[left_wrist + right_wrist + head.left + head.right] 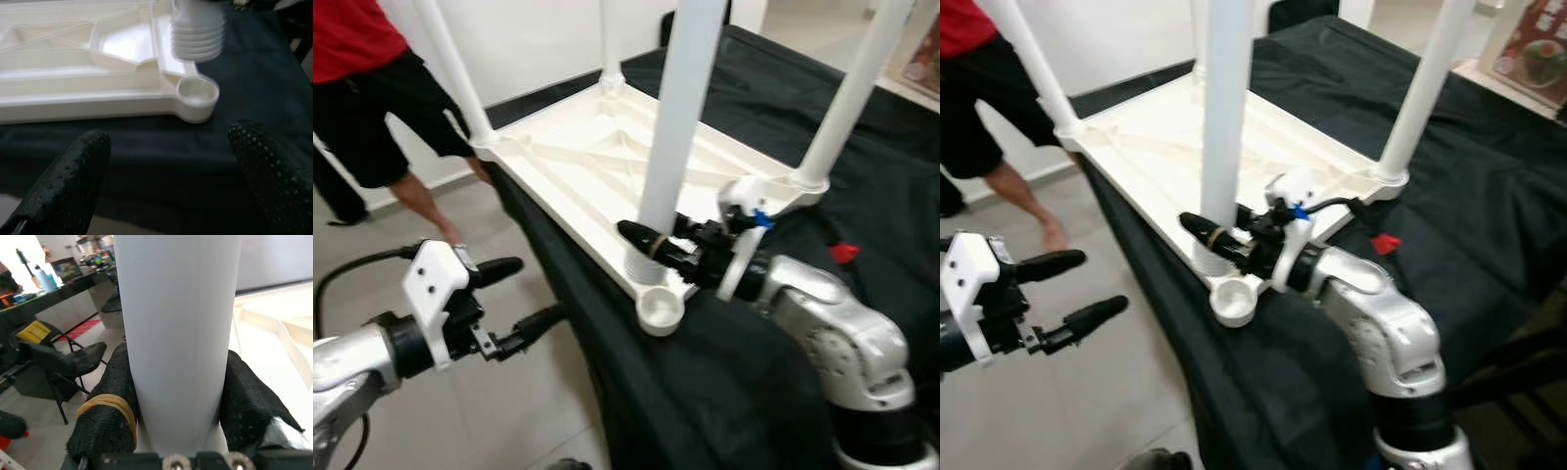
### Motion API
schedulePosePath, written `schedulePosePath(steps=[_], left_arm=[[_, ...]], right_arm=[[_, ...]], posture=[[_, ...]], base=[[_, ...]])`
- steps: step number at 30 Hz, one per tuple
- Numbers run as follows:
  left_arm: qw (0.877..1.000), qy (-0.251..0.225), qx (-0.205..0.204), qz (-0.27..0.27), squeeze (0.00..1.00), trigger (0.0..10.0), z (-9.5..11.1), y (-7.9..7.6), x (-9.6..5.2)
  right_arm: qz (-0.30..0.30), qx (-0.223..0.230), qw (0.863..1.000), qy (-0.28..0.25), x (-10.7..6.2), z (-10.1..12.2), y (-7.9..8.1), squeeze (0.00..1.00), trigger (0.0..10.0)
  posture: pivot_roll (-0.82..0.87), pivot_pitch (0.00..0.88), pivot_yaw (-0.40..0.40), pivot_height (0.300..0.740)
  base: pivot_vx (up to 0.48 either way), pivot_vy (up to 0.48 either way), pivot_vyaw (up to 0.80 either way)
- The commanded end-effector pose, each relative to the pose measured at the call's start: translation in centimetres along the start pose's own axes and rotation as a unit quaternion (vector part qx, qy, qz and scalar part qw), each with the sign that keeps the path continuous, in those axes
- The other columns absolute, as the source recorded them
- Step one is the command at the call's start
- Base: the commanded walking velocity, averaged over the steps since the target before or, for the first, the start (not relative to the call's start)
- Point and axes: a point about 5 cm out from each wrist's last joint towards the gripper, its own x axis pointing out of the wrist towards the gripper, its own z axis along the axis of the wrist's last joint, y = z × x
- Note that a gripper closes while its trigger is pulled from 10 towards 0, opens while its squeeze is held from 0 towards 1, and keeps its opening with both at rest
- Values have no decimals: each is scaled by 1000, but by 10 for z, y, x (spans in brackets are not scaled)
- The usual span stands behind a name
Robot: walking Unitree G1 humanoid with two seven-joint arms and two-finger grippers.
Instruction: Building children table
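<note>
Here the right gripper (651, 245) has its fingers clenched low on a white plastic table leg (675, 127), held just above the empty corner socket (660, 307) of the upturned tabletop (578, 157) on the black-draped counter (862, 147). The leg looks light, stiff and slick, so a low hold suits. The left gripper (524, 294) hovers near left, fingers spread.

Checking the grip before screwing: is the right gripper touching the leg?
Touching. The right wrist view shows both fingers pressed against the leg, right gripper closed around it.
</note>
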Motion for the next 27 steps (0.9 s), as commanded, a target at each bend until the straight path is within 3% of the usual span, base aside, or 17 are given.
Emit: schedulePosePath(steps=[1, 4, 10, 11, 12, 13, 14, 15, 16, 17, 19, 23, 27], left_arm=[[1000, 23, 11, 11, 0, 10000, -7, 8, -13], [999, 35, -8, 2, 0, 10000, -22, 2, -22], [999, 32, -34, -15, 0, 10000, -36, -11, -23], [998, 29, -58, -4, 0, 10000, -48, -22, -15], [998, 29, -58, -4, 0, 10000, -48, -22, -15], [996, 4, -84, 20, 0, 10000, -55, -35, 1], [996, 4, -84, 20, 0, 10000, -55, -35, 1], [993, -30, -102, 44, 0, 10000, -55, -47, 20], [993, -30, -102, 44, 0, 10000, -55, -47, 20], [989, -59, -119, 57, 0, 10000, -51, -60, 35], [987, -85, -123, 65, 0, 10000, -47, -74, 48], [988, -86, -103, 74, 0, 10000, -49, -82, 49], [991, -80, -83, 74, 0, 10000, -54, -85, 40]], right_arm=[[-17, -9, 1000, -8, -2, 0, 1, 0, 10000], [-58, -14, 998, -5, -3, -6, -3, 0, 10000], [-88, -28, 996, 3, -6, -12, -5, 0, 10000], [-114, -43, 992, 9, -6, -18, -6, 0, 10000], [-114, -43, 992, 9, -6, -18, -6, 0, 10000], [-134, -55, 989, 8, -5, -22, -5, 0, 10000], [-134, -55, 989, 8, -5, -22, -5, 0, 10000], [-142, -65, 988, 5, -3, -25, -2, 0, 10000], [-142, -65, 988, 5, -3, -25, -2, 0, 10000], [-141, -77, 987, 5, -2, -27, 1, 0, 10000], [-135, -87, 987, 5, -1, -29, 5, 0, 10000], [-133, -96, 986, 4, -1, -29, 5, 0, 10000], [-119, -106, 987, 7, -4, -28, 8, 0, 10000]], posture=[[-30, 187, 10, 740], [-28, 189, 9, 740], [-28, 188, 13, 740], [-24, 186, 17, 740], [-24, 186, 17, 740], [-25, 182, 17, 740], [-25, 182, 17, 740], [-22, 179, 11, 740], [-22, 179, 11, 740], [-20, 180, 13, 740], [-19, 181, 11, 740], [-17, 184, 9, 740], [-14, 184, 5, 740]], base=[[0, 0, 0], [0, 0, 0], [0, 0, 0], [0, 0, 0], [0, 0, 0], [0, 0, 0], [0, 0, 0], [0, 0, 0], [0, 0, 0], [0, 0, 0], [0, 0, 0], [0, 0, 0], [0, 0, 0]])
